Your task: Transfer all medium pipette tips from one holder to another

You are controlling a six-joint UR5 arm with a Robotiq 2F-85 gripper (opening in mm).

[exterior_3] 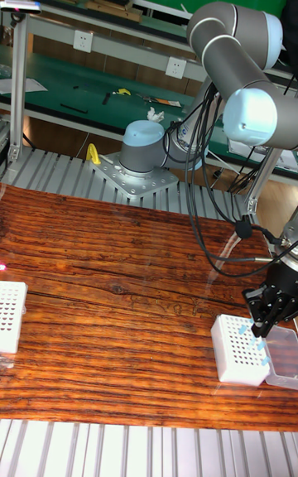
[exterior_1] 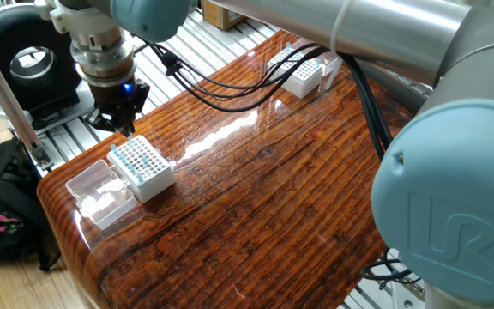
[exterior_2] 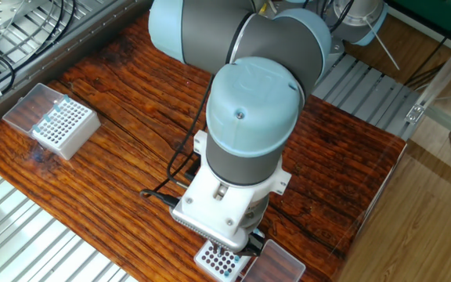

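Tool point(exterior_1: 125, 129) hangs just above the near white holder point(exterior_1: 143, 166), fingers pinched to a narrow point; can't tell if a tip is between them, too small and dark in all 3 views. In the other fixed view the arm's wrist covers most of the tool.

Medium pipette tips point(exterior_1: 135, 156): light-blue tops sit in the grid of that near holder, mostly its upper half as seen in one fixed view. In the tall fixed view a few blue tops point(exterior_3: 251, 330) show at approx 2 o'clock on the holder's face point(exterior_3: 236, 349), right under the tool point(exterior_3: 262, 324). A clear lid point(exterior_1: 101, 190) lies touching the holder at its 8 o'clock. The second holder point(exterior_1: 303, 69) stands well apart, toward 1 o'clock across the tabletop point(exterior_1: 256, 197); blue specks on it too, count not readable.

Handling, as a judgement: tips look v. light, thin-walled plastic, smooth, so slippery and easily flicked or crushed. Best hold is at the wider blue collar, not the slender taper; light squeeze, straight vertical pull so the shaft doesn't bind in its hole or tilt the neighbours. Holder itself is light and could lift w/ a stuck tip. Glossy tabletop gives little grip to keep it put.
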